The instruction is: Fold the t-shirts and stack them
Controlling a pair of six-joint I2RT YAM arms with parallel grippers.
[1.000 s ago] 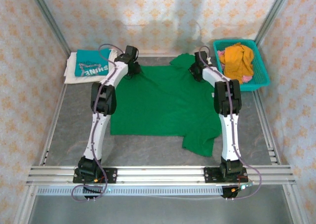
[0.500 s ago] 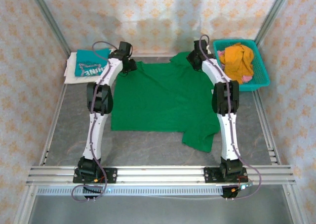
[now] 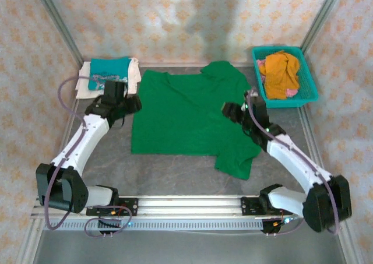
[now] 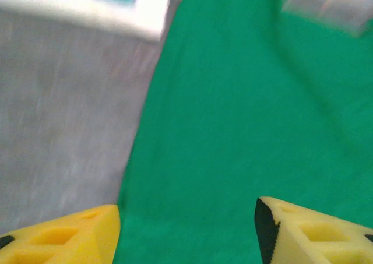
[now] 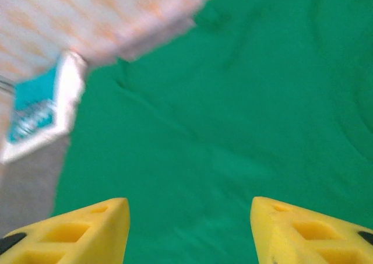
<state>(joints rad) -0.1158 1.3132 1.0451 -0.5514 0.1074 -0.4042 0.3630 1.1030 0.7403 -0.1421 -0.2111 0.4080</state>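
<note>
I see the grey surface carrying the deep-green t-shirt spread flat across its middle, one sleeve lying toward the near right. The teal basket at far right holds orange cloth. At far left, the teal t-shirt lies folded on the white t-shirt. My left fingers stand wide and empty over the green shirt's left edge. My right fingers are also wide and empty above green cloth.
</note>
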